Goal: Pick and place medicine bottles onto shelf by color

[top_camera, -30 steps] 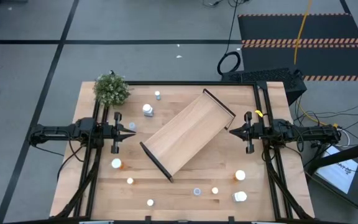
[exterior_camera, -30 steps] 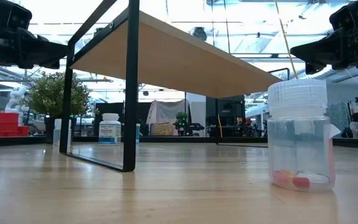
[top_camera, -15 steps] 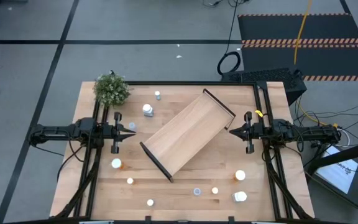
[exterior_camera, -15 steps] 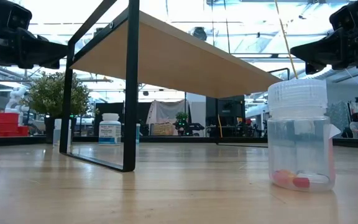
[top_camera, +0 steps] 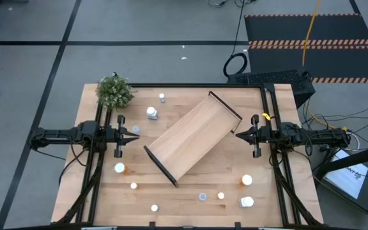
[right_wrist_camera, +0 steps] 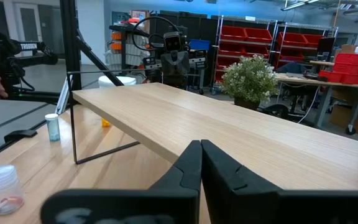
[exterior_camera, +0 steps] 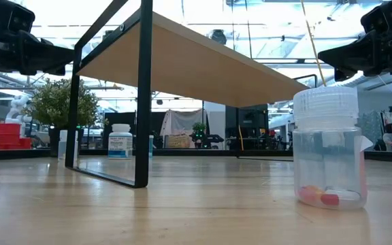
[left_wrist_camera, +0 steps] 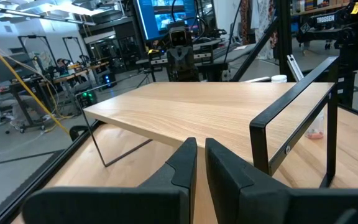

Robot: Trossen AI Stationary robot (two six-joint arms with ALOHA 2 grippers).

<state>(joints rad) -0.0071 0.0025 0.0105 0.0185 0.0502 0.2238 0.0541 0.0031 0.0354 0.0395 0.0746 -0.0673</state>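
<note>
Both clenched claws, left claw [top_camera: 135, 135] and right claw [top_camera: 239, 135], stay beside the shelf [top_camera: 193, 135], nothing moved.

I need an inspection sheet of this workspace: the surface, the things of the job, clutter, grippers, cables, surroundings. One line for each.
Surface: light wooden tabletop inside a black metal frame.
Job's things: long light-wood shelf with black end brackets, standing diagonally mid-table, bare on top; small white-capped medicine bottles scattered around it, e.g. an orange one, a clear one holding pills, a larger white one.
Clutter: small green bushy plant at the far left corner.
Grippers: left gripper and right gripper wait at the shelf's opposite sides, jaws closed, holding nothing.
Cables: yellow cable and black coiled cable on the floor.
Surroundings: grey floor, striped black mat.
</note>
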